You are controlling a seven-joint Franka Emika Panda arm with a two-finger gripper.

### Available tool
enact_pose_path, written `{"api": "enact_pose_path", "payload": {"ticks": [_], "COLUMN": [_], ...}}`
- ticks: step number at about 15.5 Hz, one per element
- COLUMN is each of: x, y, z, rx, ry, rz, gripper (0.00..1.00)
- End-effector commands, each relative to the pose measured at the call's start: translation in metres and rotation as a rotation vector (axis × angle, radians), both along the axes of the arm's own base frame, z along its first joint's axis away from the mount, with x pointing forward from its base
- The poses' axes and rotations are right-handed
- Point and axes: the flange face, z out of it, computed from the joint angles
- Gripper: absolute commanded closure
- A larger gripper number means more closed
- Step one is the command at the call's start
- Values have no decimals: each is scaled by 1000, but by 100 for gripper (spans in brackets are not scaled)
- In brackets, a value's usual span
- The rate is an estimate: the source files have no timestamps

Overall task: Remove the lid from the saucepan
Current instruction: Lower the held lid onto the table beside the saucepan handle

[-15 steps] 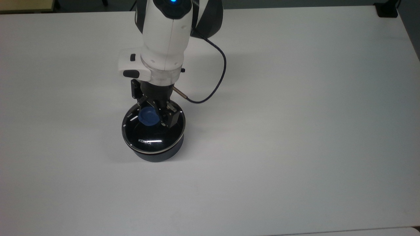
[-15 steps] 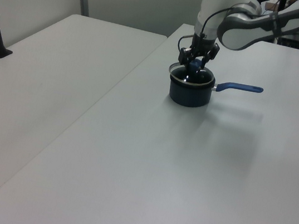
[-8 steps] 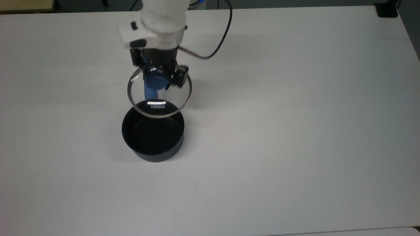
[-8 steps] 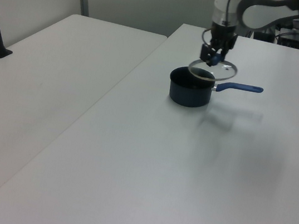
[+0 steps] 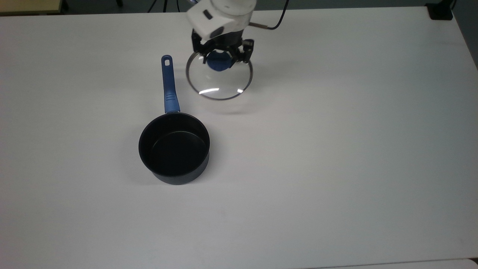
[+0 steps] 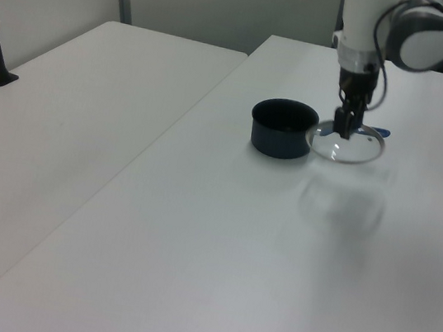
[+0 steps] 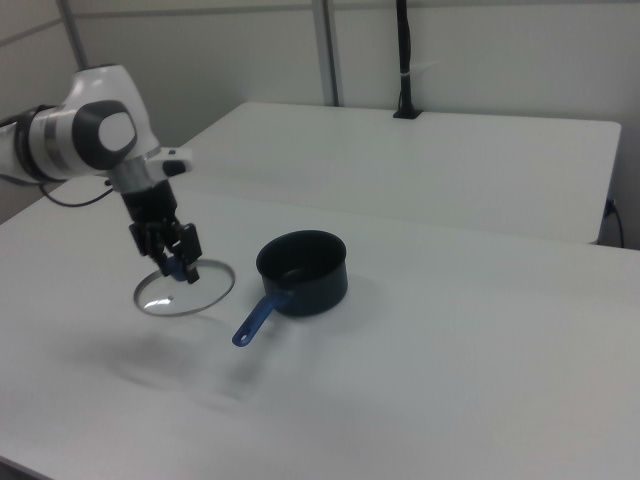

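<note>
The dark saucepan [image 5: 174, 148] [image 6: 281, 127] [image 7: 303, 271] stands uncovered on the white table, its black inside showing and its blue handle [image 5: 168, 84] [image 7: 257, 318] running toward the top view's upper edge. My gripper [image 5: 221, 59] [image 6: 346, 128] [image 7: 177, 262] is shut on the blue knob [image 5: 219, 61] of the glass lid [image 5: 219, 80] [image 6: 348, 146] [image 7: 185, 290]. The lid hangs in the air above the table, off to the right of the handle in the top view, well apart from the pot.
The white table [image 5: 336, 149] stretches wide to the top view's right and front. A second white table [image 6: 71, 110] adjoins it on the left view's left. A black post [image 7: 403, 60] stands at the far table's back edge. A cable [image 5: 272, 22] trails from my wrist.
The lid came off the saucepan and rose, then travelled with my gripper to the top view's upper right. The pot stays put, its inside now uncovered.
</note>
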Motion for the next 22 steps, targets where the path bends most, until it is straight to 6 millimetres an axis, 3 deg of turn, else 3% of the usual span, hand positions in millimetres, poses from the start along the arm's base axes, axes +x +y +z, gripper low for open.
{"api": "enact_pose_path", "payload": {"ticks": [1, 3, 12, 14, 16, 17, 20, 22], "x": [-28, -33, -20, -19, -15, -15, -8, 0], "y": [-5, -4, -1, -2, -3, -4, -3, -4], "z": [-23, -42, -109, -108, -104, -102, -80, -49], "rx": [2, 0, 0, -1, -3, -5, -5, -8], "ry": [78, 110, 182, 177, 165, 162, 130, 125], "rz": [53, 63, 75, 61, 32, 16, -12, -19], "gripper": [35, 35, 35, 27, 5, 0, 0, 0]}}
